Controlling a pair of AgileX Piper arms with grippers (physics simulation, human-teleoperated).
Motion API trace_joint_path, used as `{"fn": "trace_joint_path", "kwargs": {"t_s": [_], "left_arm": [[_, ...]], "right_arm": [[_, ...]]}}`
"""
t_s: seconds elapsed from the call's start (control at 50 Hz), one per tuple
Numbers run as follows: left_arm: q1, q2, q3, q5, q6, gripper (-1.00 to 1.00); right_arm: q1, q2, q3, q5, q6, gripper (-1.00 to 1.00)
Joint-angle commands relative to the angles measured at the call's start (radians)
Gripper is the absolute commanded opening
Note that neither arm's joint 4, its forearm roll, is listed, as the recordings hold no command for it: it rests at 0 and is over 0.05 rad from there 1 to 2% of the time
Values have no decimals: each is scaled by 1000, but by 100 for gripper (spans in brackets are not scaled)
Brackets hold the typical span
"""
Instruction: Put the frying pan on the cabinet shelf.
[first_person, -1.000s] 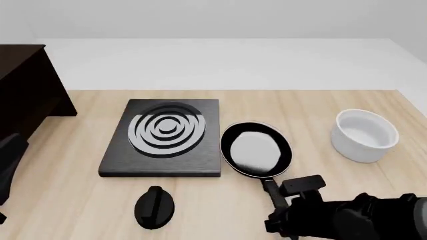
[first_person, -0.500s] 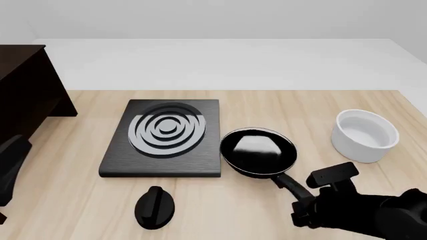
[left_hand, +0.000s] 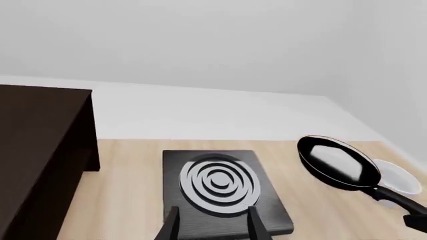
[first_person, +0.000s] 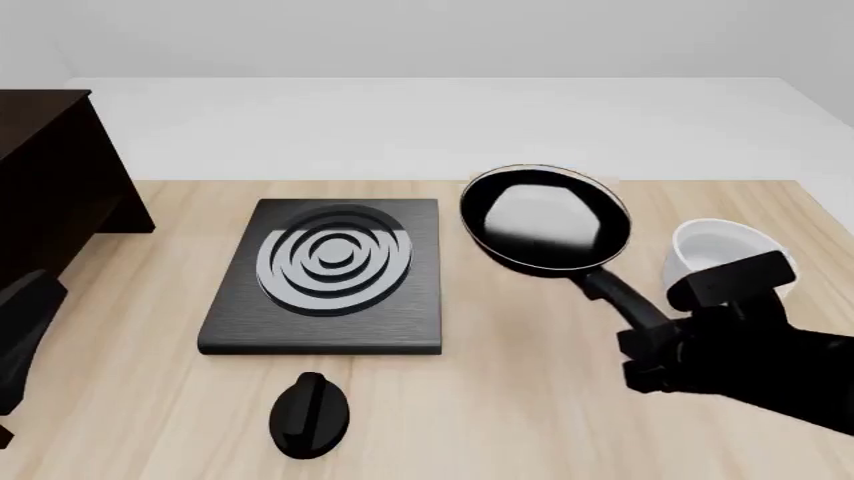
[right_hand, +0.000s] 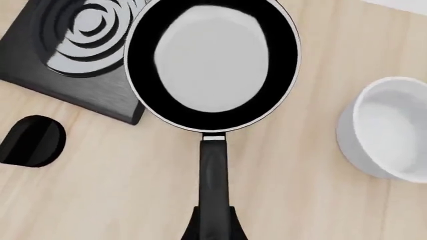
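The frying pan (first_person: 545, 220) is a round black pan with a glossy inside. It hangs in the air above the table, between the stove plate and the bowl. My right gripper (first_person: 641, 348) is shut on the end of its long handle (right_hand: 213, 170), and the right wrist view shows the pan (right_hand: 212, 65) straight ahead of the fingers. The dark cabinet (first_person: 54, 190) stands at the table's far left, and the flat board of the cabinet shelf (left_hand: 40, 117) is bare. My left gripper (left_hand: 213, 230) is open and holds nothing, well to the left of the stove plate.
A black square stove plate (first_person: 327, 272) with silver rings lies mid-table. A black knob-like object (first_person: 310, 413) sits in front of it. A white bowl (first_person: 731, 258) stands at the right, partly behind my right arm (first_person: 761, 365). The left arm (first_person: 20, 335) shows at the left edge.
My right gripper has lifted the pan off the table and carried it up and away from me. The right arm rose and shifted right. The left arm has barely moved.
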Motion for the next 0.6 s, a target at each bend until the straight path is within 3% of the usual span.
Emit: {"fn": "trace_joint_path", "kwargs": {"t_s": [0.02,0.14,0.18,0.24,0.3,0.34,0.36,0.46,0.52,0.6], "left_arm": [[-19,4,-10,10,-45,100],[-28,17,-8,-7,-107,100],[-4,30,-7,-14,-169,100],[-37,56,-30,-28,-170,100],[-18,66,-23,-60,-300,100],[-50,86,-33,-70,-283,100],[-55,113,-22,-88,-332,100],[-64,161,-14,-168,-445,100],[-97,196,24,-233,-609,100],[-107,202,-13,-253,-629,100]], "right_arm": [[4,-40,-123,41,-40,-100],[15,-7,-191,44,-60,-100],[29,9,-220,42,-77,-100],[46,23,-264,51,-71,-100],[59,41,-307,61,-75,-100],[65,53,-327,63,-86,-100],[70,60,-345,69,-90,-100],[86,89,-389,75,-105,-100],[96,104,-423,79,-108,-100],[110,124,-474,81,-121,-100]]}}
